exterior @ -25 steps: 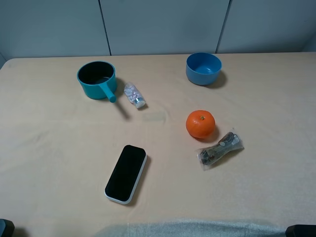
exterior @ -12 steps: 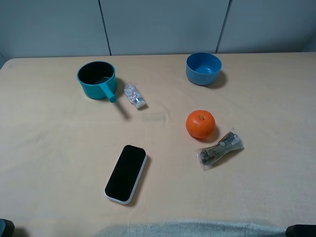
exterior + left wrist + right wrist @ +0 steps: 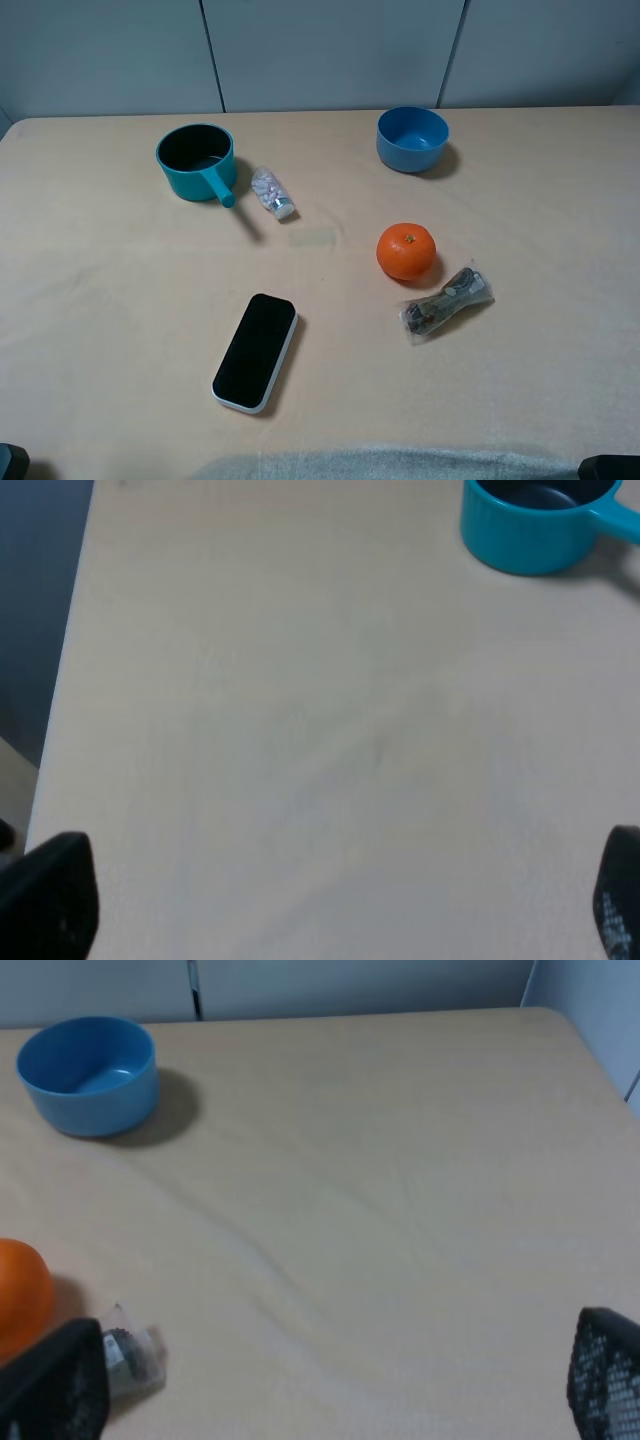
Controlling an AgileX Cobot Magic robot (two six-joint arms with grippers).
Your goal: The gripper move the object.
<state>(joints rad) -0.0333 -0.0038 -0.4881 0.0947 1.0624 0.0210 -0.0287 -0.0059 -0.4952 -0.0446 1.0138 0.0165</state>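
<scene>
The small clear bottle (image 3: 272,193) with a silvery cap and pale contents lies on its side on the table, just right of the teal pot's handle. It does not show in either wrist view. My left gripper (image 3: 335,905) is open and empty, well above bare table near the front left; only its two black fingertips (image 3: 45,900) show. My right gripper (image 3: 330,1385) is open and empty near the front right. In the high view only dark bits of the arms show at the bottom corners (image 3: 10,462).
A teal pot (image 3: 195,160) stands at the back left and shows in the left wrist view (image 3: 535,520). A blue bowl (image 3: 412,138), an orange (image 3: 406,250), a crinkly packet (image 3: 446,302) and a black flat device (image 3: 256,350) lie on the beige table (image 3: 120,300).
</scene>
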